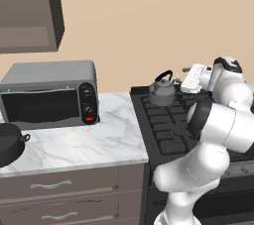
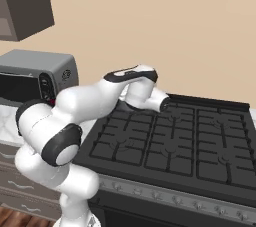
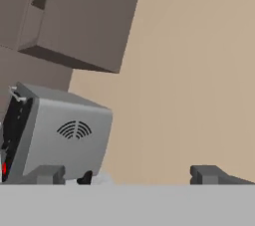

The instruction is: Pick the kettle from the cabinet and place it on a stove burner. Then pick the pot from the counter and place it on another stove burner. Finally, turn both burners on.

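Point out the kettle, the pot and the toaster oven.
kettle (image 1: 161, 92): left base view, on its grey body.
pot (image 1: 7, 142): left base view, on its dark side wall.
toaster oven (image 1: 44, 105): left base view, on its glass door.

Kettle (image 1: 162, 91) on rear-left burner (image 1: 163, 101); pot (image 1: 8, 142) left on counter (image 1: 84, 140).

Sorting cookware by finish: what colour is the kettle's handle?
Black, arching over the grey kettle on the stove's back burner; clearest in the left base view.

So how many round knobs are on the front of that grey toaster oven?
2 dark knobs on the toaster oven, one above the other on its right panel, with a red button below them.
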Controlling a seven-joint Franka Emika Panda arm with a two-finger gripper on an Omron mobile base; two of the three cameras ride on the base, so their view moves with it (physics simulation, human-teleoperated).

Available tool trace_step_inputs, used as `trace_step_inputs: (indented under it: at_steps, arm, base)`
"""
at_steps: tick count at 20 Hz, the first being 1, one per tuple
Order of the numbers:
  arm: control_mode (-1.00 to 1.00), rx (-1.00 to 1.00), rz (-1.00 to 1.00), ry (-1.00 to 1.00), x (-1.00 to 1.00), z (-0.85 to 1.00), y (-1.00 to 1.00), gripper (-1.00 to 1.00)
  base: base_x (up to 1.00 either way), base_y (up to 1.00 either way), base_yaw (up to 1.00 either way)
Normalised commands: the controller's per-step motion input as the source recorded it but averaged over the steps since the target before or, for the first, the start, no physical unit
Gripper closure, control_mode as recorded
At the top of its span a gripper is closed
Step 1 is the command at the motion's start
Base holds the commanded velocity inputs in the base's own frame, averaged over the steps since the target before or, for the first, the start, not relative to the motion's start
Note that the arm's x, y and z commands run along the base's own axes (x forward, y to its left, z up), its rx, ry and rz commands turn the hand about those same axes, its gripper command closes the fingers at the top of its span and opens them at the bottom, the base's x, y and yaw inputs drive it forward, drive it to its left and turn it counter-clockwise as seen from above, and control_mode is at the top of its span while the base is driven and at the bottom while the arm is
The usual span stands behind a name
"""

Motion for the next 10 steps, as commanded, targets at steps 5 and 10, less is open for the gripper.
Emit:
trace_step_inputs:
  at_steps: [5,10]
  arm:
    - [-1.00,-0.20,0.08,-0.09,-0.42,0.17,0.33,-1.00]
    - [-1.00,-0.21,0.09,-0.08,-0.33,0.11,0.35,-1.00]
  base:
    - [0.00,0.00,0.00]
    - [0.00,0.00,0.00]
